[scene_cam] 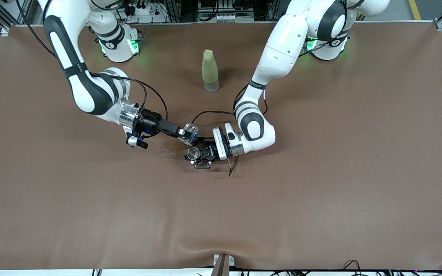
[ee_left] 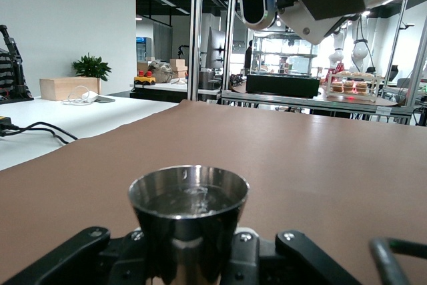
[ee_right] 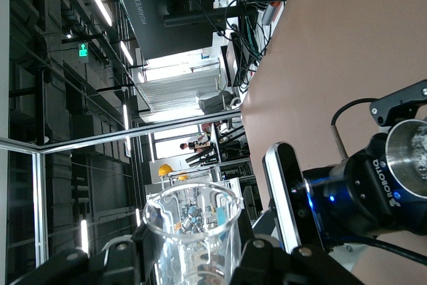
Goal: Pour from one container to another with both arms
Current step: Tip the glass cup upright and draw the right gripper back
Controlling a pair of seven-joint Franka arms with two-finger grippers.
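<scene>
The right end effector (scene_cam: pixel 180 132) grips the small clear cup (scene_cam: pixel 191 132), tipped on its side over the middle of the brown surface (scene_cam: pixel 320 172), its rim just above and beside the metal measuring cup (scene_cam: pixel 193 153). The left end effector (scene_cam: pixel 200 155) is closed around that measuring cup, holding it upright with its round rim up. In the left wrist view the measuring cup (ee_left: pixel 188 215) holds clear liquid. The right wrist view shows the clear cup (ee_right: pixel 193 231) clamped between the black fingers (ee_right: pixel 123 258). A tall yellow-green bottle (scene_cam: pixel 210 71) stands farther from the front camera, between the two arm bases.
</scene>
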